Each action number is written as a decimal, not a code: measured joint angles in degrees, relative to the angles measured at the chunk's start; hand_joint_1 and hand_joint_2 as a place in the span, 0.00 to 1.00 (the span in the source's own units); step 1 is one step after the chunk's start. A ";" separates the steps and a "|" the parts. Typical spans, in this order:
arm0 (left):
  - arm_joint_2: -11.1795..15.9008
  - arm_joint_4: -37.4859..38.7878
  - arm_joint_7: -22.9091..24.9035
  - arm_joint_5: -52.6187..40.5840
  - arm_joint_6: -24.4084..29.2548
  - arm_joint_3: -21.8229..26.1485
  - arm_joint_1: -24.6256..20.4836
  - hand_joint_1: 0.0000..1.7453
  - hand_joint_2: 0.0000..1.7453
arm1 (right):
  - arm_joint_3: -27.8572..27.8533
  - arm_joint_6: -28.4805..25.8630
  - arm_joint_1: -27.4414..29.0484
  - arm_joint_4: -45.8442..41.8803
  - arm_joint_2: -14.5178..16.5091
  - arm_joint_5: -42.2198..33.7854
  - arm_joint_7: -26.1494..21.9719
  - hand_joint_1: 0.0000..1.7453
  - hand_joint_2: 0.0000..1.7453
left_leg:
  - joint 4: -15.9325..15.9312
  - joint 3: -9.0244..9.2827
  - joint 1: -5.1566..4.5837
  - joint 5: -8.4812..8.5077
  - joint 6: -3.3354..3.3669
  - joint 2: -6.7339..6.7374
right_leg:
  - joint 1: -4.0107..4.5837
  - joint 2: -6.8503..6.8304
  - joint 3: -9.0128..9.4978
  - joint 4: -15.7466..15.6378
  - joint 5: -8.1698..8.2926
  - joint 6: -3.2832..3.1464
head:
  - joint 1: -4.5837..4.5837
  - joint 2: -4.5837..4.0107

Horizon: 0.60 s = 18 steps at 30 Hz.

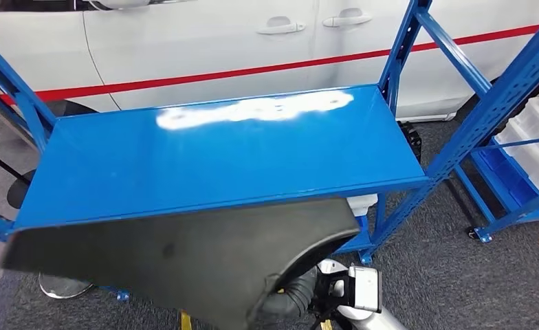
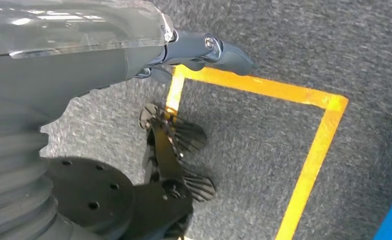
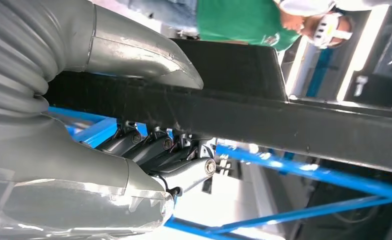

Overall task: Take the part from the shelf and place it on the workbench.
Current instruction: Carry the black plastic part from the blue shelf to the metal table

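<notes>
A blue metal shelf [image 1: 205, 161] stands on grey carpet floor [image 1: 438, 275], its flat top glossy with a white glare patch. Yellow tape lines [image 2: 311, 160] lie on the floor.

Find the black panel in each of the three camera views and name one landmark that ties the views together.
Head view: the black panel fills the lower middle, in front of the blue shelf.
Left wrist view: not in it; grey carpet and yellow floor tape under the left hand.
Right wrist view: a dark bar across the middle, gripped by the right hand.
Shared landmark: the blue shelf frame.
</notes>
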 joint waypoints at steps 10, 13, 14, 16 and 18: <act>0.69 0.06 -0.04 -1.14 0.50 -0.05 0.31 0.00 1.00 | -0.56 2.01 2.53 -0.28 -0.35 -0.69 -1.48 1.00 1.00 | 0.54 -6.95 0.36 5.85 0.58 0.73 | -1.86 0.23 2.29 10.78 -7.54 2.31 | 0.11 0.00; 1.39 0.04 -0.17 -1.52 0.48 -0.05 0.39 0.00 1.00 | -1.10 4.22 3.26 -0.20 -0.18 -1.36 -1.51 1.00 1.00 | 1.57 -8.69 0.32 6.96 -0.50 0.60 | -1.63 0.31 9.04 0.89 -8.55 1.84 | 0.10 0.00; 1.63 0.04 -0.19 -1.74 0.43 -0.05 0.44 0.00 1.00 | -1.41 4.82 3.62 -0.19 -0.03 -1.46 -1.53 1.00 1.00 | 1.61 -8.97 0.38 7.41 -0.94 0.58 | -1.30 0.35 9.37 -0.21 -8.89 1.39 | 0.07 0.00; 2.22 0.04 -0.37 -1.98 0.17 -0.05 0.60 0.00 1.00 | -2.03 5.40 4.34 -0.19 0.56 -1.25 -1.57 1.00 1.00 | 1.70 -9.53 0.69 7.70 -1.77 0.55 | -1.10 0.27 8.50 -0.48 -7.99 0.24 | 0.08 0.00; 2.84 0.04 -0.66 -2.08 -0.33 -0.05 0.79 0.00 1.00 | -2.34 5.22 4.83 -0.20 1.56 -0.71 -1.58 1.00 1.00 | 4.20 -10.79 0.96 4.42 -2.29 0.51 | -1.09 0.13 7.26 -0.65 -6.65 -0.88 | 0.02 0.00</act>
